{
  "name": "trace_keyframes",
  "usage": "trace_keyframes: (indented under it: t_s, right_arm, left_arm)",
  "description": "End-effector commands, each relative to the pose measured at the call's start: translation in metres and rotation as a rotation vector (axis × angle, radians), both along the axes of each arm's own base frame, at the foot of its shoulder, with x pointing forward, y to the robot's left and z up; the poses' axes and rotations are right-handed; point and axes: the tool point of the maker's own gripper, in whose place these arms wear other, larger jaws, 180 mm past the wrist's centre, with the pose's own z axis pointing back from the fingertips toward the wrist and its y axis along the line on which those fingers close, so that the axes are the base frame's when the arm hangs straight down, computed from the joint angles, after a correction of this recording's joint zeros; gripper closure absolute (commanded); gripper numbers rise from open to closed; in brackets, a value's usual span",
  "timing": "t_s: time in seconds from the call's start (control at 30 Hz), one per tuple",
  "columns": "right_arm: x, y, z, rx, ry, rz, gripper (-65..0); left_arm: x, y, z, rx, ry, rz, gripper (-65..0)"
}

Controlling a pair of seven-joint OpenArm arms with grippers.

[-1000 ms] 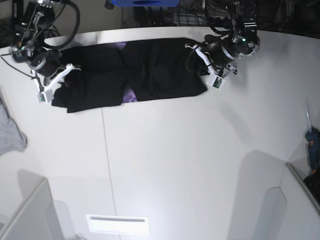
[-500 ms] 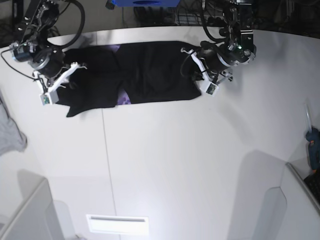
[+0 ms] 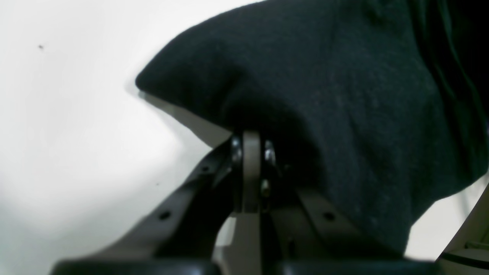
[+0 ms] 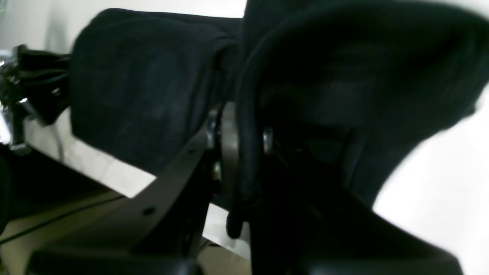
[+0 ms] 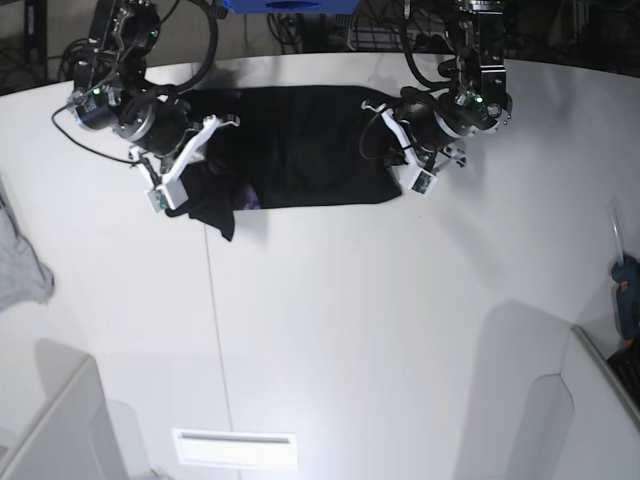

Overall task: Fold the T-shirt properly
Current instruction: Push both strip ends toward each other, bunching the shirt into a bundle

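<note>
The black T-shirt (image 5: 300, 145) lies along the far side of the white table (image 5: 330, 330), with a small purple patch of print (image 5: 250, 198) showing at its front edge. The right-wrist arm's gripper (image 5: 205, 160), on the base view's left, is shut on the shirt's left end and holds it lifted, a flap hanging down. In the right wrist view the cloth (image 4: 305, 95) is pinched in the jaws. The left-wrist arm's gripper (image 5: 390, 150) is shut on the shirt's right edge; in the left wrist view black cloth (image 3: 324, 95) drapes over the closed jaws.
A light grey cloth (image 5: 20, 265) hangs at the table's left edge. A blue object (image 5: 285, 5) sits behind the table's far edge. A seam line (image 5: 215, 330) runs down the table. A blue-grey item (image 5: 627, 300) sits at the right edge.
The right-wrist arm has carried the shirt's left end rightward and inward, lifting it over the body. The shirt now looks shorter. The left-wrist arm shifted only slightly left.
</note>
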Motion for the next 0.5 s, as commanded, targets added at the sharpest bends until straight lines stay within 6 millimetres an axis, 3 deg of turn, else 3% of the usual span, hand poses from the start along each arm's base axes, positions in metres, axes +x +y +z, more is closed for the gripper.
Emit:
trace_keyframes:
  t_s: [0.0,0.13,0.33,0.47]
  right_arm:
    - [0.007,0.008,0.016,0.057,-0.057,0.0,0.0]
    - [0.012,0.01,0.027,0.133,-0.081,-0.018,0.0]
    - [0.019,-0.017,0.029,0.09,-0.095,-0.069,0.0]
    - [0.019,-0.023,0.029,0.073,-0.098,-0.067,0.0]
  left_arm:
    - [-0.003,0.009,-0.007,0.06,0.032,-0.004,0.0]
    - [-0.005,-0.003,-0.007,0.051,0.034,-0.038,0.0]
    - [0.001,-0.027,-0.006,0.042,0.038,-0.025,0.0]
    - [0.008,-0.043,-0.002,0.025,0.023,-0.063,0.0]
